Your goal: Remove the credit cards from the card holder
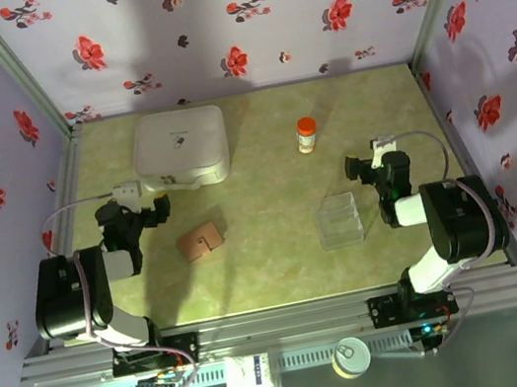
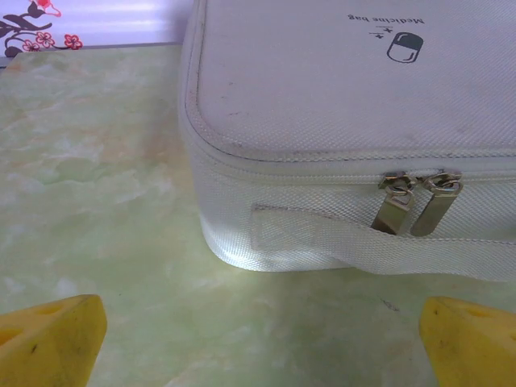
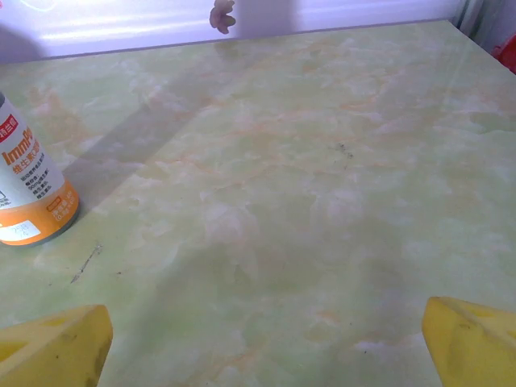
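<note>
Card holder (image 1: 201,241): lies flat on the counter (image 1: 272,271), tan face up, corners turned a little off the counter's edges. It sits left of centre, free of all contact.

Nearest neighbours: the left arm is just to its left. The white zipped bag (image 1: 180,147) is behind it, toward the far wall. The clear plastic tray (image 1: 339,219) is to its right, well apart.

Left fingers (image 2: 48,343): spread wide, nothing between them. They hover over bare counter between the card holder and the bag, pointing at the bag's near side. The wrist view shows two metal zip pulls (image 2: 415,201) side by side above a fabric strap, and the print "Medicine bag" on the lid.

Right fingers (image 3: 48,347): also spread wide and empty, over bare counter behind the clear tray on the right. They point toward the far wall. An orange-capped bottle (image 1: 305,135) stands upright ahead and to their left, apart from them; its orange and white label shows at the left edge of the right wrist view.
</note>
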Action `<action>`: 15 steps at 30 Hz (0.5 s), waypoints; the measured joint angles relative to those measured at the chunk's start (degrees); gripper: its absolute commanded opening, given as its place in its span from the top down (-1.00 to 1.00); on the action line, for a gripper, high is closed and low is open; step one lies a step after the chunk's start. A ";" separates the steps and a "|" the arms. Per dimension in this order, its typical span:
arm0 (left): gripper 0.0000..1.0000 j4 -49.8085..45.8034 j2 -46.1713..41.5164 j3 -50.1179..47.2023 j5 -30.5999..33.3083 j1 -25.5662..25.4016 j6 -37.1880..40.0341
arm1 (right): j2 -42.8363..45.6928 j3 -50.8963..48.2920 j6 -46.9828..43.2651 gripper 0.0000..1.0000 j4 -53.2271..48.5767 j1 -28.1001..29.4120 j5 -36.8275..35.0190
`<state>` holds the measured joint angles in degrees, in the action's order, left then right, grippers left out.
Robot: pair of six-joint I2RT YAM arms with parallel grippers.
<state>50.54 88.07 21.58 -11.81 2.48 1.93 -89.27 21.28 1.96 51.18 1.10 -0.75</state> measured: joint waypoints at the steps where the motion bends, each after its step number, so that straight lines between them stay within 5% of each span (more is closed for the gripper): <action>1: -1.00 0.00 0.00 0.00 -0.07 0.04 0.00 | 0.00 0.00 0.00 -0.99 0.00 -0.09 0.11; 15: -1.00 0.02 0.00 0.00 -0.46 0.07 0.00 | 0.00 0.00 0.00 -0.99 0.00 -0.37 0.87</action>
<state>50.57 88.07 21.58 -12.27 2.55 1.93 -89.27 21.28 1.96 51.18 0.73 0.12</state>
